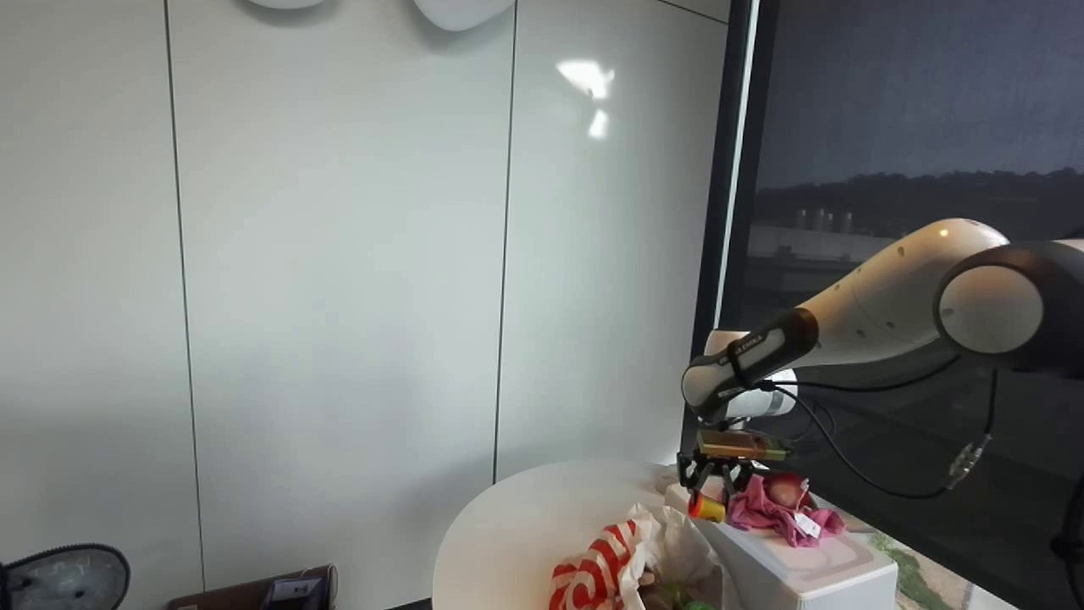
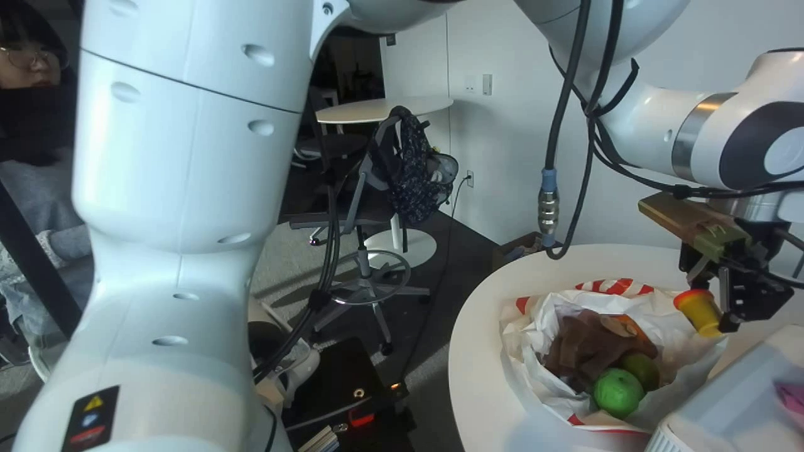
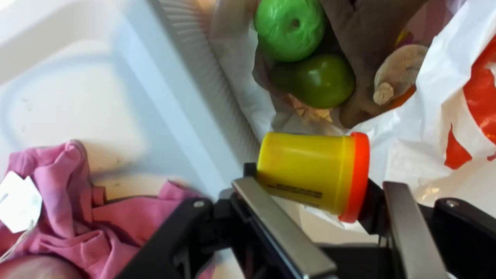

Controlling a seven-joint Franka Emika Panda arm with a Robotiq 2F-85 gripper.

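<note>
A yellow tub [image 3: 302, 166] with an orange-red lid lies sideways between the fingers of my gripper [image 3: 311, 186]. One finger presses its base and the other its lid, so the jaws are shut on it. In both exterior views the tub [image 1: 706, 507] [image 2: 700, 312] hangs tilted in the air, close to the white bag with red stripes [image 2: 524, 339] and the white box [image 1: 813, 580]. Inside the bag are a bright green fruit [image 3: 290, 29], a darker green one [image 3: 325, 81], brown cloth [image 3: 372, 27] and a tan, stubby object [image 3: 401, 71]. Part of its contents is hidden.
On the white box a pink cloth [image 3: 112, 221] with a white tag lies bunched, and a reddish round thing [image 1: 786, 489] rests on it. Bag and box stand on a round white table [image 1: 500, 534]. A dark window [image 1: 915, 110] runs behind the arm. Cables hang from the arm.
</note>
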